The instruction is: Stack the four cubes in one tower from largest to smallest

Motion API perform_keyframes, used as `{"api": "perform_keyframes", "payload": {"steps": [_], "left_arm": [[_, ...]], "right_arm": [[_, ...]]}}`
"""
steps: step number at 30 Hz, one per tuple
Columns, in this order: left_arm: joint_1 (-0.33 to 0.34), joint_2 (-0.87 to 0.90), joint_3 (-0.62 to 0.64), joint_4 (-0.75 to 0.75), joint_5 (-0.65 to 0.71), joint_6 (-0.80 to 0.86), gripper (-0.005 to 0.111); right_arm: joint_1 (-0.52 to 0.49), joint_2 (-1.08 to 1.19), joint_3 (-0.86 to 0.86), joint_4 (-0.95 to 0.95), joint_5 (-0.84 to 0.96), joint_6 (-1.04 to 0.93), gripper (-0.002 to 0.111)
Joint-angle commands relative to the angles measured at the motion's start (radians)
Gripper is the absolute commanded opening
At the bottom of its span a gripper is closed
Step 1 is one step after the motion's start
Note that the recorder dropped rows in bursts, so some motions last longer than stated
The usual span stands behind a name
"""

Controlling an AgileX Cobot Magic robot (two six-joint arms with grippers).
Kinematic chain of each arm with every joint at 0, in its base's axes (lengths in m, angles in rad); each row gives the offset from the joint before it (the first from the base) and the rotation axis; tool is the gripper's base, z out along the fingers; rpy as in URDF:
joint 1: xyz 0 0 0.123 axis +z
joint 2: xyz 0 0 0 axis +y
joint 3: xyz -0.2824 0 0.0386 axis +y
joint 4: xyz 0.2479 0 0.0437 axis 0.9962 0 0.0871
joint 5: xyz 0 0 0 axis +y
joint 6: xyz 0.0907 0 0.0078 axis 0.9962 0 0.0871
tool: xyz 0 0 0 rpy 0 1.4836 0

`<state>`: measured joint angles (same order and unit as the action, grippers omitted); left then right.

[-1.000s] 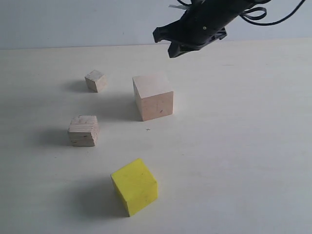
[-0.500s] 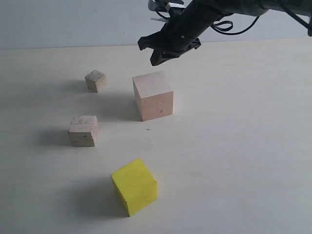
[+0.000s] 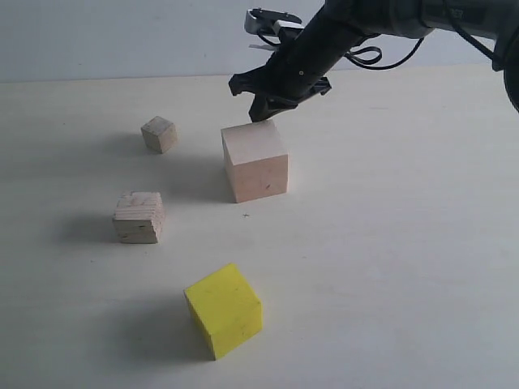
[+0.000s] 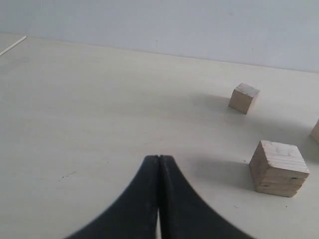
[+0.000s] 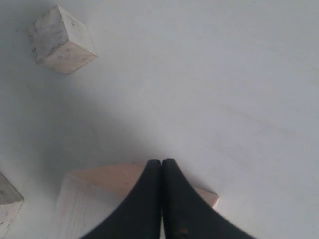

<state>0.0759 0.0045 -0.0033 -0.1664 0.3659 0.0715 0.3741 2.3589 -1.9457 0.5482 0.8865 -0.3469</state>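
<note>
— Hovering just above the far top edge of the large pale cube [image 3: 255, 162], the right gripper [image 3: 261, 112] carries nothing in the exterior view.
— And the others?
— All apart on the table [image 3: 389, 243]: tiny cube [image 3: 159, 134] left of it, grained cube [image 3: 139, 217] nearer, yellow cube [image 3: 224, 309] nearest.
— Left wrist view?
— The left gripper [image 4: 159, 158] has its fingers pressed together, empty; tiny cube and grained cube lie ahead.
— Right wrist view?
— Fingers touching, empty, over the large pale cube.

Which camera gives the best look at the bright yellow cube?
The exterior view: the bright yellow cube sits whole and unobstructed in the foreground. Neither wrist view shows it at all.
</note>
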Motion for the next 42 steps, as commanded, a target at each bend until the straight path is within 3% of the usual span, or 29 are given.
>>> {"api": "perform_keyframes", "payload": {"steps": [1, 18, 28, 42], "left_arm": [[-0.006, -0.004, 0.003, -0.001, -0.002, -0.001, 0.0], [-0.006, -0.004, 0.003, -0.001, -0.002, -0.001, 0.0], [-0.006, -0.004, 0.003, -0.001, -0.002, -0.001, 0.0], [-0.006, -0.004, 0.003, -0.001, -0.002, -0.001, 0.0]], "right_arm": [[0.004, 0.001, -0.007, -0.009, 0.051, 0.035, 0.0], [0.004, 0.001, -0.007, -0.086, 0.129, 0.134, 0.0], [0.004, 0.001, -0.007, 0.026, 0.112, -0.001, 0.0], [0.004, 0.001, -0.007, 0.053, 0.128, -0.032, 0.0]]}}
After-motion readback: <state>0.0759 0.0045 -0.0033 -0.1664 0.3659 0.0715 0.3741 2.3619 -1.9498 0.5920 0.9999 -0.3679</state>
